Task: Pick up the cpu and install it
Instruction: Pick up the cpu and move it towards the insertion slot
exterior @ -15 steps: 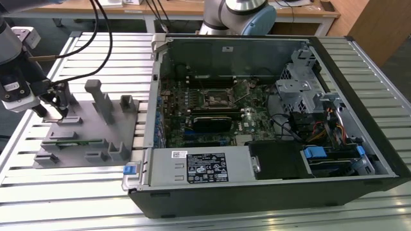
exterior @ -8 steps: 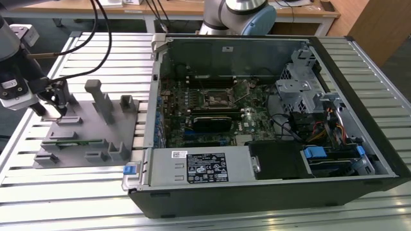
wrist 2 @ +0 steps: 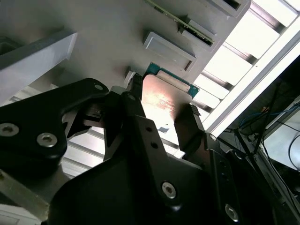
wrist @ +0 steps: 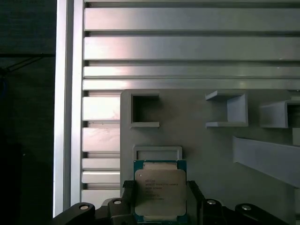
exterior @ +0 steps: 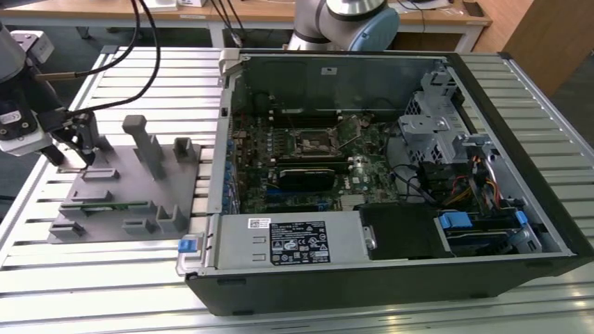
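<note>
Gripper: in both wrist views the gripper (wrist: 161, 187) (wrist 2: 163, 101) has its black fingers (wrist: 129, 193) closed in on two opposite edges of the cpu, which sits clamped between them. In the exterior view the gripper (exterior: 79, 152) stands at the exterior view's left edge, mid-height, tips down at the tray.
Cpu: the cpu (wrist: 160, 192) (wrist 2: 164, 96) lies flat with its silver lid up and a green rim showing. I cannot tell whether it rests on the tray or is just off it.
Cpu print: several lines of small dark lettering on the lid.
Tray: a grey moulded tray (wrist: 197, 140) (exterior: 121, 216) with open pockets and upright posts; a small rectangular frame (wrist: 157, 151) sits just past the cpu.
Memory stick: a green memory stick (exterior: 104, 205) lies in a tray slot, at the exterior view's lower left.
Table: a ribbed aluminium table (exterior: 93, 285) lies under tray and case.
Case: an open black case (exterior: 390, 285) takes up the exterior view's centre and right, with the motherboard (exterior: 371, 170) exposed and a square socket (exterior: 311, 141) at upper centre.
Labels: a black sticker (exterior: 292, 240) dense with white print is on the power supply at lower centre; a small white label (exterior: 332, 70) is on the far inner wall.
Arm base: the arm base (exterior: 348, 21) is at top centre.
</note>
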You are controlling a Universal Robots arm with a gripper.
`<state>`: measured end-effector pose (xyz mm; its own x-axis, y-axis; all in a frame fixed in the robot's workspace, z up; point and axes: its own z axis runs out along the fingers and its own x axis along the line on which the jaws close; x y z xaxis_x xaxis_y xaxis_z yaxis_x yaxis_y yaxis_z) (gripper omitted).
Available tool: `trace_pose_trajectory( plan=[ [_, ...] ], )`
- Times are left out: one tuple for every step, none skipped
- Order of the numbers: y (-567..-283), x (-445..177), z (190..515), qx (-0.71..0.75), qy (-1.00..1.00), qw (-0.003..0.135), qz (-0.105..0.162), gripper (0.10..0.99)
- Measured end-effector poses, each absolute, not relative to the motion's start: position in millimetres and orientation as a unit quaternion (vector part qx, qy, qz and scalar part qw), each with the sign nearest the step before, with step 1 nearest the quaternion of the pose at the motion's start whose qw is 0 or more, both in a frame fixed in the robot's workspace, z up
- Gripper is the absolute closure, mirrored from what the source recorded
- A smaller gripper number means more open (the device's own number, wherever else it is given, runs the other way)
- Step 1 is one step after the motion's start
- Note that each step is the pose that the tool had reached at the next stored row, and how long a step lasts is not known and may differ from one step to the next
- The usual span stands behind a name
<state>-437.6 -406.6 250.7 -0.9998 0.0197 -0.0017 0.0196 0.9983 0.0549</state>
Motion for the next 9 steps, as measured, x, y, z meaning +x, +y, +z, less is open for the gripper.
trace_pose_trajectory(
  plan=[
    [-407,-438,252,0.010,1.000,0.001,0.027,0.561],
    [-407,-438,254,0.010,1.000,0.001,0.027,0.561],
    [-407,-438,256,0.010,1.000,0.001,0.027,0.561],
    [-407,-438,258,0.010,1.000,0.001,0.027,0.561],
    [-406,-438,259,0.010,1.000,0.001,0.027,0.561],
    [-406,-438,262,0.010,1.000,0.001,0.027,0.561],
    [-406,-438,263,0.010,1.000,0.001,0.027,0.561],
    [-406,-438,266,0.010,1.000,0.001,0.027,0.561],
    [-406,-438,267,0.010,1.000,0.001,0.027,0.561]
  ],
)
